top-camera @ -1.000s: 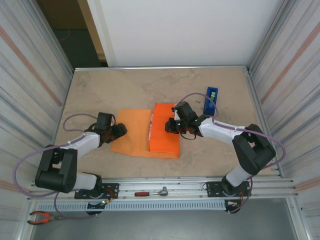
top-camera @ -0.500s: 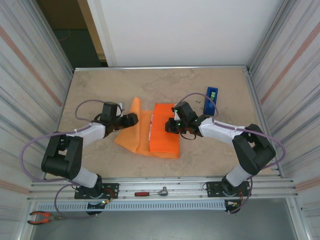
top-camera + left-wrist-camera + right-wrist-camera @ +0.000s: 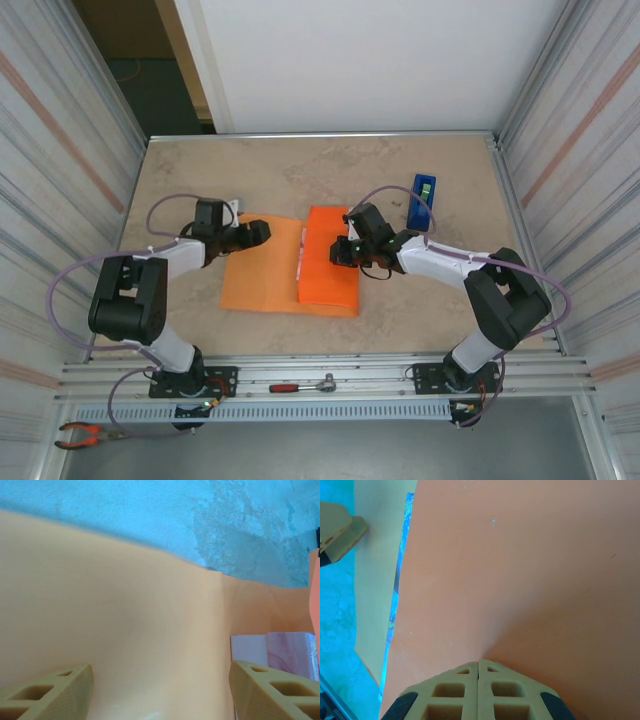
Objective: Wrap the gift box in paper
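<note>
The orange paper [image 3: 262, 270] lies on the table, its right part folded over the gift box. Only a thin pink-and-white edge of the gift box [image 3: 301, 262] shows between the two layers. In the left wrist view a corner of the gift box [image 3: 285, 647] peeks out beside the paper [image 3: 125, 615]. My left gripper [image 3: 256, 232] hovers open at the far left corner of the sheet, and its jaws [image 3: 160, 695] stand wide with nothing between them. My right gripper [image 3: 339, 251] is shut, its tips [image 3: 479, 680] pressing down on the folded flap [image 3: 520, 570].
A narrow blue tape dispenser [image 3: 421, 201] stands behind the right arm. A ratchet [image 3: 305, 384] and pliers [image 3: 85, 433] lie on the rail in front of the table. Metal walls close in both sides.
Half a second ago the left flap of the paper stood raised at my left gripper; it now lies flat again. The left gripper shifted toward the far side. The right arm stayed put.
</note>
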`<state>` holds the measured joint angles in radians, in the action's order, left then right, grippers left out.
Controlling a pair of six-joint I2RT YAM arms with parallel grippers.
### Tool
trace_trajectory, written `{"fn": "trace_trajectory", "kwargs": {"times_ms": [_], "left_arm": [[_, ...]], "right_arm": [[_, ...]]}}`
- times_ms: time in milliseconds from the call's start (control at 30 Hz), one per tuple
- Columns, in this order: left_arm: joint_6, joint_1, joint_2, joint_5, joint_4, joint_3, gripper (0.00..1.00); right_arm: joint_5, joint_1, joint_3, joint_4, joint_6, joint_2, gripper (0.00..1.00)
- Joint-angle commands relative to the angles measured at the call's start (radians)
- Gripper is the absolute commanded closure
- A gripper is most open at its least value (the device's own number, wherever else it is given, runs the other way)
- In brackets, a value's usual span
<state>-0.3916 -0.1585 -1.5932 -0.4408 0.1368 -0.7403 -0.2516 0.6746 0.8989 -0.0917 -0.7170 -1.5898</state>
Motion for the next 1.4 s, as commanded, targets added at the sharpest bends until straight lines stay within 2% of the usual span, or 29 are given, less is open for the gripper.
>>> {"fn": "trace_trajectory", "kwargs": {"times_ms": [0,200,400,600,767,933,1067,1233,1300,1367], "left_arm": [[0.055,0.004,-0.024,-0.038,0.04,-0.063,0.28],[0.064,0.038,-0.062,-0.023,-0.042,-0.147,0.28],[-0.101,0.042,0.045,0.243,-0.281,-0.105,0.26],[-0.219,0.043,0.186,0.378,-0.324,0.064,0.24],[-0.238,0.041,0.179,0.347,-0.287,0.127,0.24],[-0.22,-0.025,0.168,0.316,-0.257,0.136,0.24],[-0.228,-0.076,0.213,0.286,-0.159,0.174,0.23],[-0.185,-0.081,0.203,0.177,0.004,0.19,0.23],[-0.176,-0.08,0.202,0.172,-0.009,0.165,0.22],[-0.171,-0.08,0.231,0.226,-0.084,0.133,0.23]], "right_arm": [[0.045,0.008,-0.037,-0.07,0.01,-0.044,1.0],[0.045,0.01,-0.035,-0.07,0.01,-0.047,1.0],[0.044,0.011,-0.035,-0.06,0.007,-0.058,1.0],[0.043,0.016,-0.043,-0.054,0.008,-0.056,1.0],[0.042,0.017,-0.043,-0.051,0.004,-0.054,1.0],[0.045,0.018,-0.044,-0.06,0.007,-0.048,1.0],[0.046,0.017,-0.049,-0.067,0.014,-0.04,1.0],[0.043,0.016,-0.049,-0.072,0.021,-0.042,1.0],[0.043,0.017,-0.048,-0.075,0.023,-0.04,1.0],[0.045,0.017,-0.048,-0.078,0.022,-0.036,1.0]]}}
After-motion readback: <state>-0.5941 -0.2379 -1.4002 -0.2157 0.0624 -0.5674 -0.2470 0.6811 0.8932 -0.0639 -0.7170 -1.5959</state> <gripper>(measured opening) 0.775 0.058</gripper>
